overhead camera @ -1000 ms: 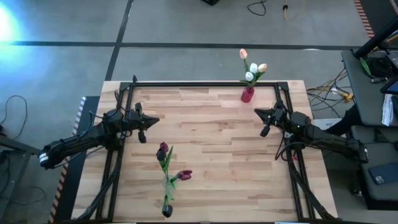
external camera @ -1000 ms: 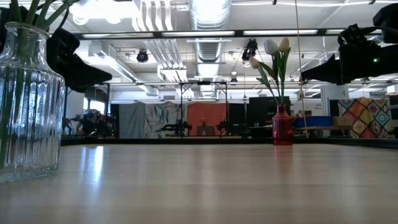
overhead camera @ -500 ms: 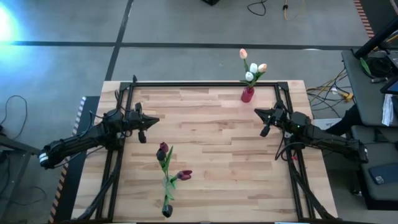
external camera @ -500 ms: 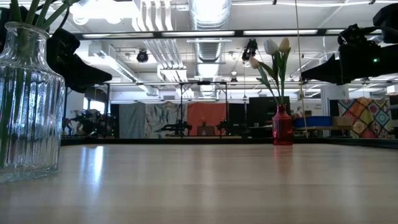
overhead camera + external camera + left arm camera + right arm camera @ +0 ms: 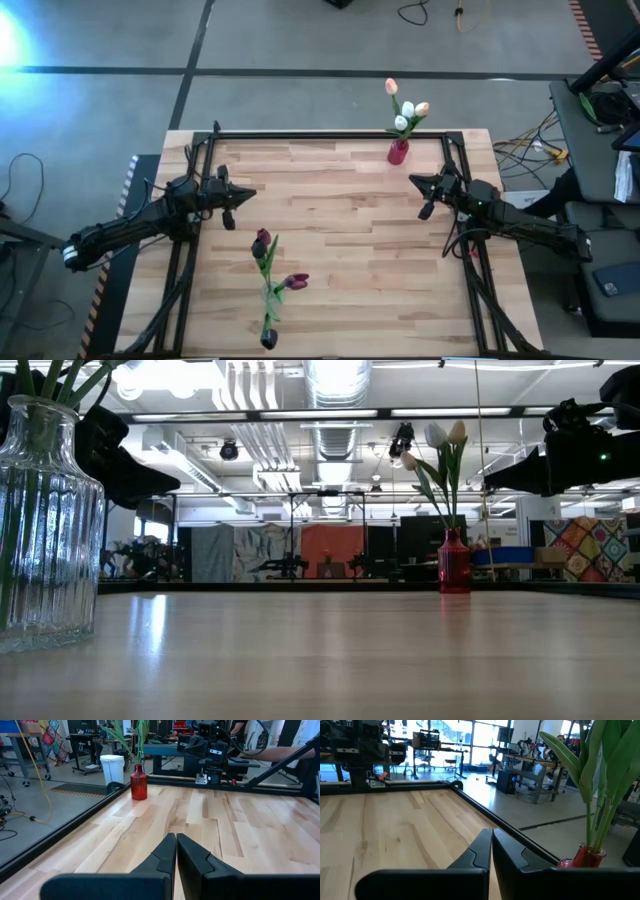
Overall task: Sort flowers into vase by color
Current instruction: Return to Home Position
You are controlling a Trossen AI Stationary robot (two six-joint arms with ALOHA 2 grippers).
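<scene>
A small red vase (image 5: 398, 152) stands near the table's far right corner and holds several white, cream and peach tulips (image 5: 405, 108). It shows in the low view as the red vase (image 5: 454, 563) and in the left wrist view as the red vase (image 5: 139, 782). A clear ribbed glass vase (image 5: 268, 338) stands near the near edge with four dark maroon to near-black tulips (image 5: 262, 241); the low view shows this glass vase (image 5: 42, 525) close up. My left gripper (image 5: 252, 194) hovers shut over the table's left side. My right gripper (image 5: 412, 179) hovers shut at the right, near the red vase.
A black metal frame (image 5: 330, 136) runs along the table's far and side edges. Bare wood (image 5: 340, 230) lies between the two grippers. Cables and equipment sit on the floor beyond the right edge.
</scene>
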